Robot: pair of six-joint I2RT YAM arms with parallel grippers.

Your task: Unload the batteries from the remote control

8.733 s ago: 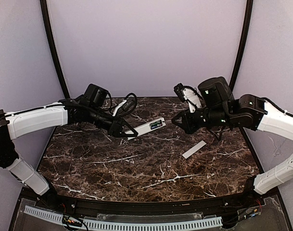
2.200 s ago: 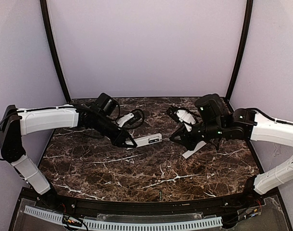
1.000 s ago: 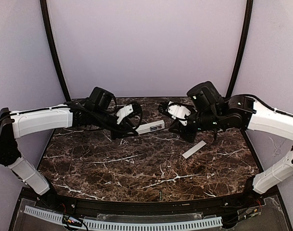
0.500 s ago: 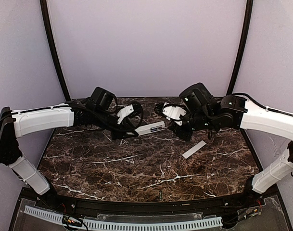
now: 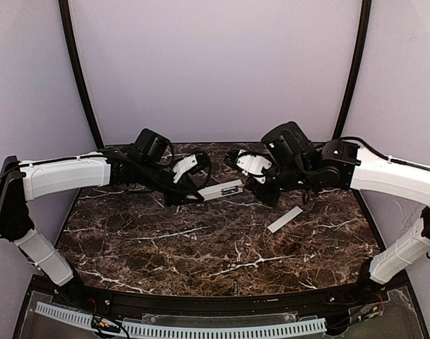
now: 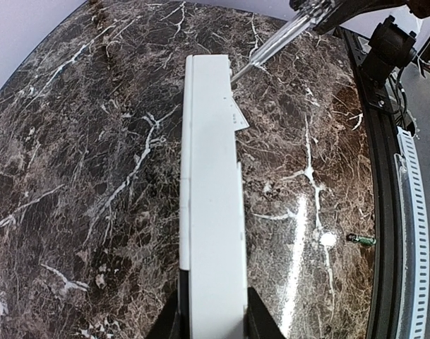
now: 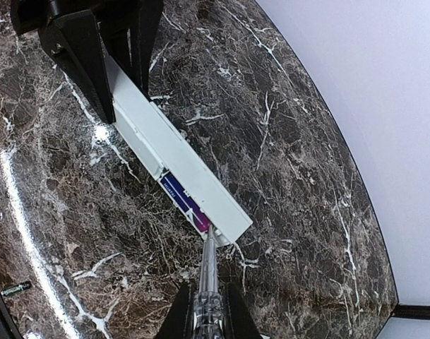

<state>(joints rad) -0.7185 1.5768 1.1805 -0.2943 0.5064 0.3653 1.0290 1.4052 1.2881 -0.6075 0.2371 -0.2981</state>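
The remote control (image 5: 222, 190) is a long white bar held above the table, with my left gripper (image 6: 211, 319) shut on its near end. Its compartment is open, and a blue-purple battery (image 7: 185, 201) lies inside. My right gripper (image 7: 207, 314) is shut on a clear-handled tool (image 7: 207, 272). The tool's metal tip touches the battery's end at the remote's (image 7: 172, 159) far end. The left wrist view shows the remote's plain back (image 6: 209, 198) and the tool (image 6: 278, 42) coming in from the top right. A loose battery (image 5: 235, 286) lies near the table's front edge.
The flat white cover strip (image 5: 284, 219) lies on the dark marble table to the right of centre, below the right arm. The loose battery also shows in the wrist views as a small battery (image 6: 361, 240) and a small battery (image 7: 15, 288) by the black front rail.
My right arm has moved left and brought the tool's tip to the remote's open end. The left arm has shifted slightly with the remote. The loose battery has appeared since the oldest frame.
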